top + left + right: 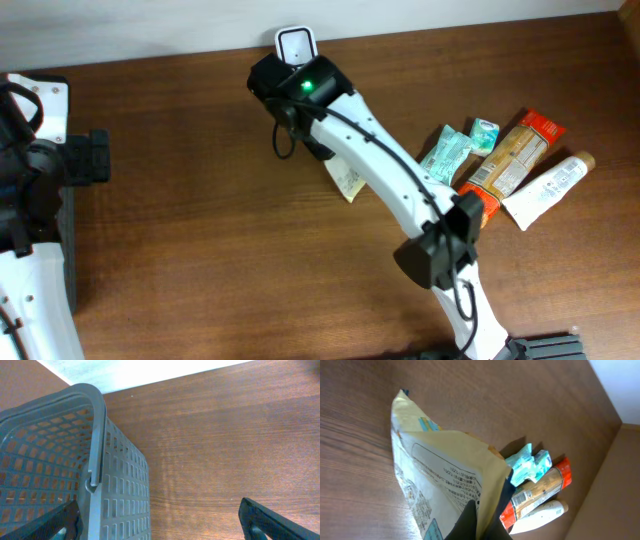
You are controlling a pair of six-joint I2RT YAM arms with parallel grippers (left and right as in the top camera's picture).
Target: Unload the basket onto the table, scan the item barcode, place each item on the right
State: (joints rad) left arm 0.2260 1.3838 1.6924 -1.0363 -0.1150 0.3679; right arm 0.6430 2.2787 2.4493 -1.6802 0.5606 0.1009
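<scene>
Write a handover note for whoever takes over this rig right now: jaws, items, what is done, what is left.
Right gripper: jaws shut on the cream packet, held off the table near the white scanner.
Left gripper: jaws open, empty, beside the grey basket.
Waiting on the right: teal sachets, orange snack bar, white tube.
Done: packet picked up.
Left: show its barcode to the scanner; no sign of a completed scan is visible.

Wood-grain table (200, 220): smooth, semi-matt. Grey plastic basket (120, 490): matt, perforated. Pale yellow pouch (440, 470): creased film, slight gloss. White tube (545, 188) at 3 o'clock: smooth plas. Teal wrappers (447, 150): crinkly film.
</scene>
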